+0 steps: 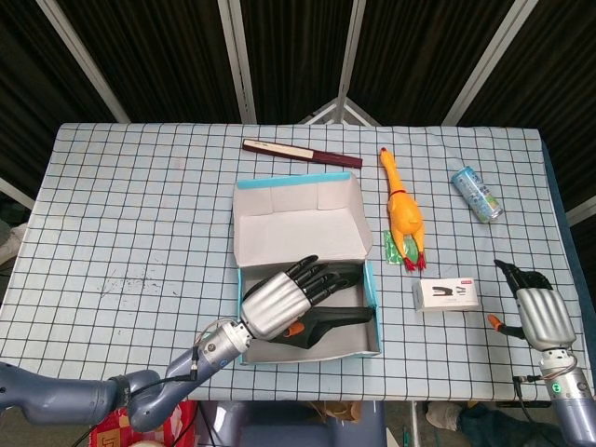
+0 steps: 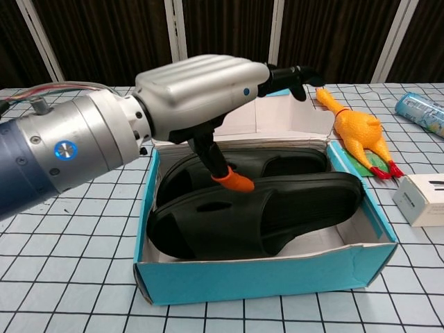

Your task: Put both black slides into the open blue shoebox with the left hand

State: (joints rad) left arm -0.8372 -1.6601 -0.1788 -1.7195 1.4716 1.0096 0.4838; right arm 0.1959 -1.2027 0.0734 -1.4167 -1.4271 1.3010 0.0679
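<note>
The open blue shoebox point(image 1: 372, 291) point(image 2: 263, 281) lies at the table's front middle, its white lid point(image 1: 298, 223) folded back. Both black slides point(image 2: 257, 211) point(image 1: 326, 321) lie side by side inside it, the nearer one overlapping the farther one point(image 2: 277, 163). My left hand point(image 1: 279, 298) point(image 2: 201, 94) hovers over the box, fingers spread and holding nothing, its orange-tipped thumb point(image 2: 234, 180) pointing down close to the slides. My right hand point(image 1: 535, 312) rests at the front right edge of the table, holding nothing.
A yellow rubber chicken point(image 1: 402, 209) point(image 2: 357, 135) lies right of the box, above a small green packet point(image 1: 396, 250). A white stapler box point(image 1: 447, 294) point(image 2: 423, 198) is nearer the right hand. A can point(image 1: 477, 194) lies at far right, a dark red stick point(image 1: 303, 153) behind the lid.
</note>
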